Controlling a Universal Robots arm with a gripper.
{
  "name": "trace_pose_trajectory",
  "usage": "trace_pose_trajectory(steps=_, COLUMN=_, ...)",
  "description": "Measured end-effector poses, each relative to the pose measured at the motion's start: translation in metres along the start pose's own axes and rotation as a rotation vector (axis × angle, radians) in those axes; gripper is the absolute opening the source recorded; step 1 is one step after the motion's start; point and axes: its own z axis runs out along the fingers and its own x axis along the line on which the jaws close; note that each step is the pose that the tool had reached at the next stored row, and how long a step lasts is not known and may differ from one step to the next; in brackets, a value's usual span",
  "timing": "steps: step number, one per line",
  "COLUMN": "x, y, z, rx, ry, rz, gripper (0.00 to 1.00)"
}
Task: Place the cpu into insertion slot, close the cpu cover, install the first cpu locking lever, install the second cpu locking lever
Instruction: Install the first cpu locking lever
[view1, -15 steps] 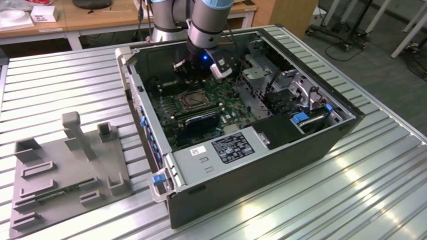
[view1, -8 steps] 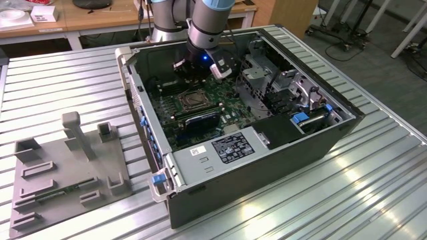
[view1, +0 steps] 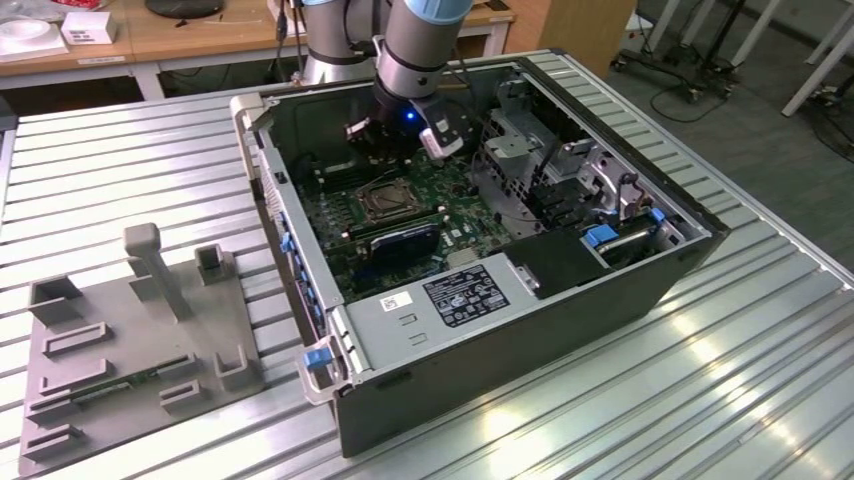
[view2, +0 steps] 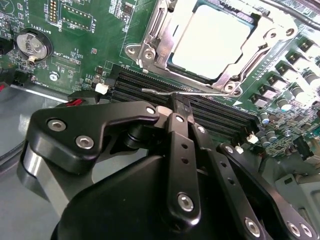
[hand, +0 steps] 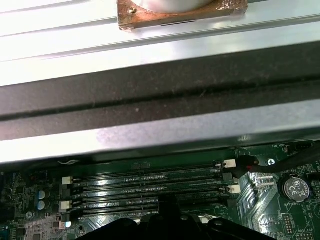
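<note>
Gripper (view1: 378, 160) sat low inside the open computer case (view1: 534, 330), the arm reaching down over the green motherboard (view1: 447, 215) just beyond the insertion slot (view1: 383, 203). The case lay on its side on the ribbed metal table (view1: 134, 150), and a grey fixture tray (view1: 120, 340) lay off at the exterior view's left, well apart from the action.

In the second wrist view, there was the gripper (view2: 178, 102) with its two black fingers (view2: 180, 150) drawn together, no gap between them, and nothing bulky carried. The tip was right up against a thin silvery locking lever (view2: 160, 91), a wire that ran along the near edge of the insertion slot (view2: 141, 52), between it and the long black memory slots (view2: 220, 115). Whether the wire was pinched or merely touched, I could not tell, nor whether it was hooked down.

And the cpu (view2: 210, 40)? It was seated in the socket, pale and flat, with the cpu cover (view2: 260, 42) lying down around it and the chip showing through its window. A coin battery (view2: 32, 44) sat off to one side on the board.

In the first wrist view the gripper (hand: 167, 212) was a dark shape midway along the near side of the memory slots (hand: 150, 185), with the coin battery (hand: 296, 187) nearby.
</note>
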Motion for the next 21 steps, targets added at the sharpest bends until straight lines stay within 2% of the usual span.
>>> trace_pose_trajectory(steps=19, x=-0.0009, y=-0.0050, z=0.0005, rx=-0.0006, ry=0.0003, rz=0.000, gripper=0.11)
trace_pose_trajectory(steps=21, x=-0.0012, y=-0.0052, z=0.0015, rx=-0.0006, ry=0.0020, rz=0.000, gripper=0.11)
